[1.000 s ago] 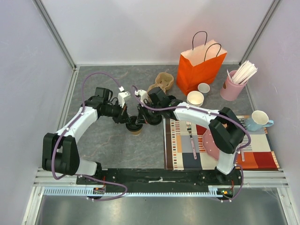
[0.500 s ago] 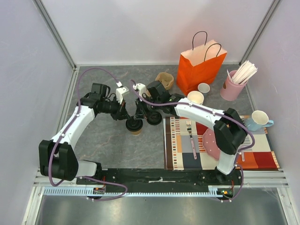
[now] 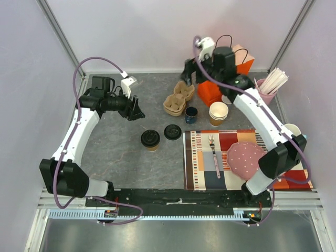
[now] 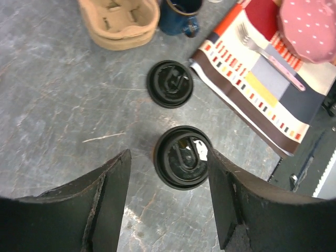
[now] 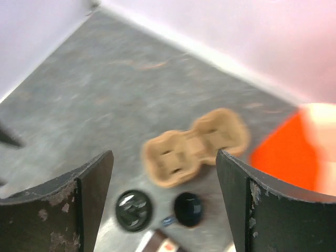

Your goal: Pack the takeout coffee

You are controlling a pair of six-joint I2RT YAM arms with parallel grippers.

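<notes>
Left gripper [image 3: 134, 109] is hovering over the counter's left half, fingers spread, holding nothing. Takeout coffee [image 3: 150, 139] is standing upright left of counter centre, lid on, apart from both grippers. Loose black lid [image 3: 172, 132] is lying just beside it on the right. Right gripper [image 3: 189, 72] is hanging near the far edge above the cup carrier [image 3: 178, 97], fingers spread, empty.

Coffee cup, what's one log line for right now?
takeout coffee: lidded, upright, unheld | left gripper: open, empty | right gripper: open, empty
</notes>
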